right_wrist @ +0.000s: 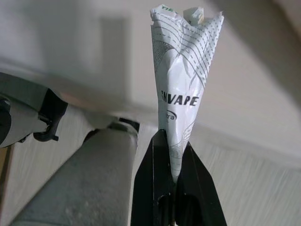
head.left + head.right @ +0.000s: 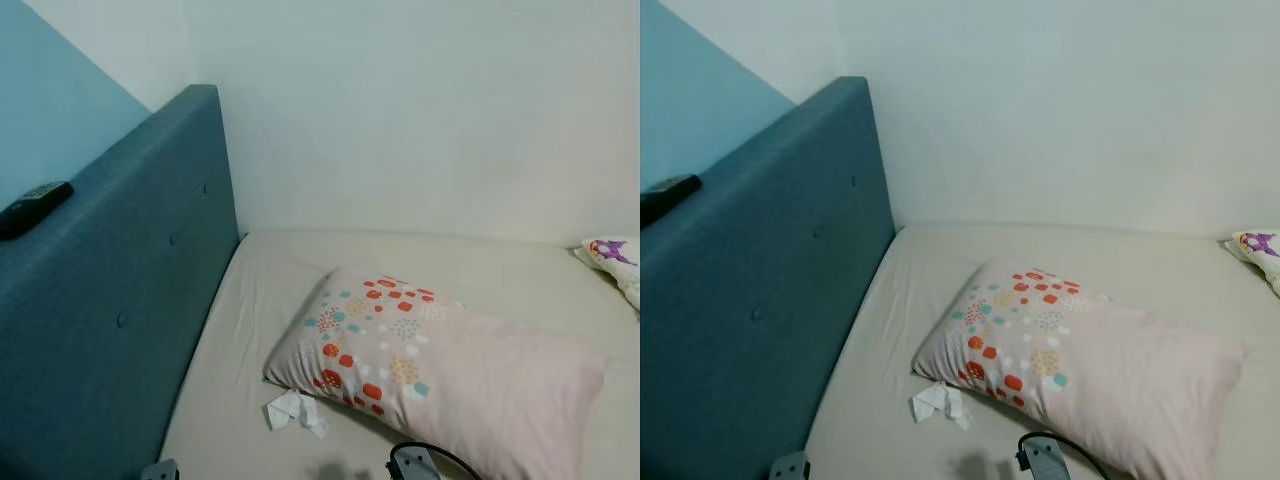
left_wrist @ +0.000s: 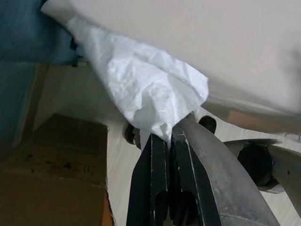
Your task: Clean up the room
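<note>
A crumpled white tissue (image 2: 293, 411) lies on the beige mattress (image 2: 270, 270) just below the pillow's near corner. In the left wrist view my left gripper (image 3: 169, 136) is shut on another crumpled white tissue (image 3: 141, 84). In the right wrist view my right gripper (image 1: 173, 162) is shut on a folded white printed paper wrapper (image 1: 183, 75) that stands up from between its black fingers. A black remote control (image 2: 30, 207) rests on top of the blue headboard (image 2: 130, 290).
A pink pillow with coloured dots (image 2: 440, 365) lies across the mattress. A second printed pillow (image 2: 612, 255) pokes in at the far right. A white wall stands behind the bed. A brown cardboard box (image 3: 51, 165) sits on the floor beside the bed.
</note>
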Available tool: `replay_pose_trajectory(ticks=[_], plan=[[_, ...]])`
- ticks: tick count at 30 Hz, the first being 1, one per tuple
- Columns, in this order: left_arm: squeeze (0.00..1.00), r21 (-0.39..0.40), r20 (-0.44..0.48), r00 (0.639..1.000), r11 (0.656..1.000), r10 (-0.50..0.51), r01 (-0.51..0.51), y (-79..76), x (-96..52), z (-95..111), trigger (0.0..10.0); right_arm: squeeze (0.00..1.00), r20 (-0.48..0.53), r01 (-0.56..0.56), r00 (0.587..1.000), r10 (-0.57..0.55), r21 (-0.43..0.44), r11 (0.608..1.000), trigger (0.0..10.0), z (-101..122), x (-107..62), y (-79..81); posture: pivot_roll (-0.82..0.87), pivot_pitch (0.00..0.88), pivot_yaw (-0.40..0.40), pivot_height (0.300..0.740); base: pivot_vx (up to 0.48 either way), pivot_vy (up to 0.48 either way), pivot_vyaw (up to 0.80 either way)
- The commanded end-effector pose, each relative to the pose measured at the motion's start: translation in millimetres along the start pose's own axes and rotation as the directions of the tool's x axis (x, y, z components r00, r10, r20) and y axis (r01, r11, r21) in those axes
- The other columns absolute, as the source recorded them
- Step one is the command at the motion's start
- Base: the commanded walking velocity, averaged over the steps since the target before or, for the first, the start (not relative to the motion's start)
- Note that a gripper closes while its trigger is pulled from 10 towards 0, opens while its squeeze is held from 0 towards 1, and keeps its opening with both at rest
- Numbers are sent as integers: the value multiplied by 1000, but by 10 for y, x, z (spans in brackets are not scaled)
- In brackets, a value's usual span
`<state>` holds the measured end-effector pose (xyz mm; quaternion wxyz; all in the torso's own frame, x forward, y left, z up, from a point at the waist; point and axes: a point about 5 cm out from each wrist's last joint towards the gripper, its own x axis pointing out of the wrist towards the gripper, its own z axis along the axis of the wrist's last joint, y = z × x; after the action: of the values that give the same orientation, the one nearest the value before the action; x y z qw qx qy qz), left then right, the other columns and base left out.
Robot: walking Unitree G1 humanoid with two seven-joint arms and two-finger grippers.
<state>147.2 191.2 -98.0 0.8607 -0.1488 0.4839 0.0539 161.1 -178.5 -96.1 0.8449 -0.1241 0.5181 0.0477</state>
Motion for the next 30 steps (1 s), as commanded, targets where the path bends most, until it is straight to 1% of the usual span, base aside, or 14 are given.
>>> replay_pose_trajectory(ticks=[1, 8, 19, 26, 30], plan=[[0, 23, -15, 1000, 1000, -7, 8, -10, 0, -22, 10000, 0, -16, 1, 1000, -2, -9, 1000, 10000, -29, -2, -2, -18, 0, -41, 740, 0, 0, 0], [0, 40, -32, 999, 999, -15, 16, -6, -5, -48, 10000, 0, -23, 0, 1000, 0, -10, 1000, 10000, -44, -3, 6, -17, 0, -34, 740, 0, 0, 0], [0, 56, -39, 999, 998, -25, 27, -33, 4, -34, 10000, 0, -27, 9, 1000, -9, -4, 1000, 10000, -59, -6, -53, -22, 0, -28, 740, 0, 0, 0], [0, 67, -41, 999, 997, -27, 30, -87, 19, -22, 10000, 0, -26, 6, 1000, -6, -8, 1000, 10000, -66, -7, -41, -20, 0, -31, 740, -290, 0, 0], [0, 63, -51, 998, 998, -23, 26, -98, 17, -63, 10000, 0, -21, 2, 1000, -2, -12, 1000, 10000, -40, -3, -8, -22, 0, -33, 740, -288, 0, 0]])
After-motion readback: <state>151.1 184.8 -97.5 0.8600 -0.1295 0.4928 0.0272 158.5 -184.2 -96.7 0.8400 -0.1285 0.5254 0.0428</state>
